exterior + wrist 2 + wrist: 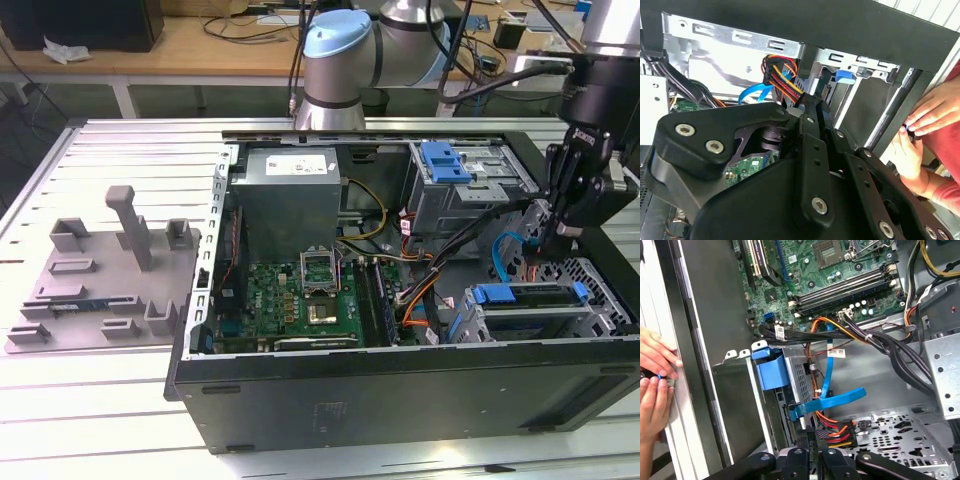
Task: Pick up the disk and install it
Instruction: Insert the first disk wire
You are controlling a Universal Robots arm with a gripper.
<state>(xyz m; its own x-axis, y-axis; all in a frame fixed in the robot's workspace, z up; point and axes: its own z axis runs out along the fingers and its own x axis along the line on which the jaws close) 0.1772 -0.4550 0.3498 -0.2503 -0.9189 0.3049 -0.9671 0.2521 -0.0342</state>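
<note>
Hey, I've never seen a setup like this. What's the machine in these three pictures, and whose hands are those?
A robot arm with a black gripper works on an open computer case lying on a slotted metal table. The exterior view is from a camera off the arm; both wrist views from cameras riding on it, looking into the case. The gripper reaches down among the coloured cables beside a drive bay, where what looks like the disk, with its blue rail, already sits. Whether it holds anything is unclear. A grey fixture tray lies beside the case. A person's hands rest at the case's outer edge.
</note>
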